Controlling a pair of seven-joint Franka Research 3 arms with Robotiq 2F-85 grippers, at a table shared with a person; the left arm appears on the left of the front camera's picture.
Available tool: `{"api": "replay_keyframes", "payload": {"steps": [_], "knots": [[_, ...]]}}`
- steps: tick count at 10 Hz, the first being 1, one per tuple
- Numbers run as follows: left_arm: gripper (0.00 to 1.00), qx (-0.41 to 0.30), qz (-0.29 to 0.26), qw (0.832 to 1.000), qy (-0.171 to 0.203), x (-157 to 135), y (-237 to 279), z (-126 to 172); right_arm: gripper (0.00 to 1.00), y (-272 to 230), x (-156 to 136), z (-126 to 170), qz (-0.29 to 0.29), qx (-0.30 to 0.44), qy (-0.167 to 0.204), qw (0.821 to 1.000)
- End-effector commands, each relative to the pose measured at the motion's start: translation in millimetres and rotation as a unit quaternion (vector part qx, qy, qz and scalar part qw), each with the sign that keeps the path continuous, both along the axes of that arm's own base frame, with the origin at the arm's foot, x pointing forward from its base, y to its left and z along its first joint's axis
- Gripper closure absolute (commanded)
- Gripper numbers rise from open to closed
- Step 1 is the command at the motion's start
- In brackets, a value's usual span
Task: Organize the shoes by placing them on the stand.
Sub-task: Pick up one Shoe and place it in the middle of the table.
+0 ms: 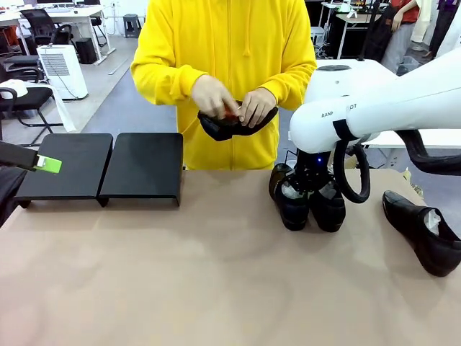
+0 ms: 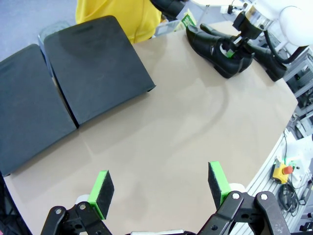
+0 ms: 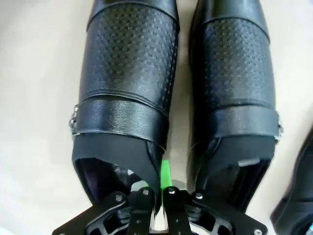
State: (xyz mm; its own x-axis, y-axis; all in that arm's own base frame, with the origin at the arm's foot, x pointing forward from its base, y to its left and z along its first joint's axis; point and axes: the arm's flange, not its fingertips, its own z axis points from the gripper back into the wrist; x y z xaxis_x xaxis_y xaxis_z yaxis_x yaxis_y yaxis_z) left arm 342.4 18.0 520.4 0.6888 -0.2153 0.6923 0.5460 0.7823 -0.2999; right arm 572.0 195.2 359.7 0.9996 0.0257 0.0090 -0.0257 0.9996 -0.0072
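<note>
From my station I see a tan table (image 1: 216, 281) with a smooth matte top. The stand (image 1: 108, 167) sits at ten o'clock as two sloped black platforms side by side. My left gripper (image 2: 161, 188) hovers at the left edge, pads wide apart, holding nothing. At two o'clock my right gripper (image 3: 160, 181) is clamped on the inner collar of one shoe in the pair of shoes (image 1: 311, 202). A third shoe (image 1: 421, 231) lies at three o'clock. A person at twelve holds the fourth shoe (image 1: 229, 126). Behind them are a grey floor, office chairs (image 1: 29, 79) and a white floor unit (image 1: 63, 71).
</note>
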Motion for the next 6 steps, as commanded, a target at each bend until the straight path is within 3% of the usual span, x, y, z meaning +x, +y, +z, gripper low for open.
{"api": "replay_keyframes", "payload": {"steps": [1, 4, 6], "knots": [[0.0, -0.006, -0.008, 1.0, -0.006, 1, 1, 0, 1.0, 8, -45, 50, -0.005, -0.024, -0.057, 0.998], [0.0, -0.006, -0.008, 1.0, -0.006, 1, 1, 0, 1.0, 14, -127, 107, 0.011, 0.021, -0.11, 0.994], [0.0, -0.006, -0.008, 1.0, -0.006, 1, 1, 0, 1.0, 16, -176, 127, 0.08, 0.037, -0.117, 0.989]]}}
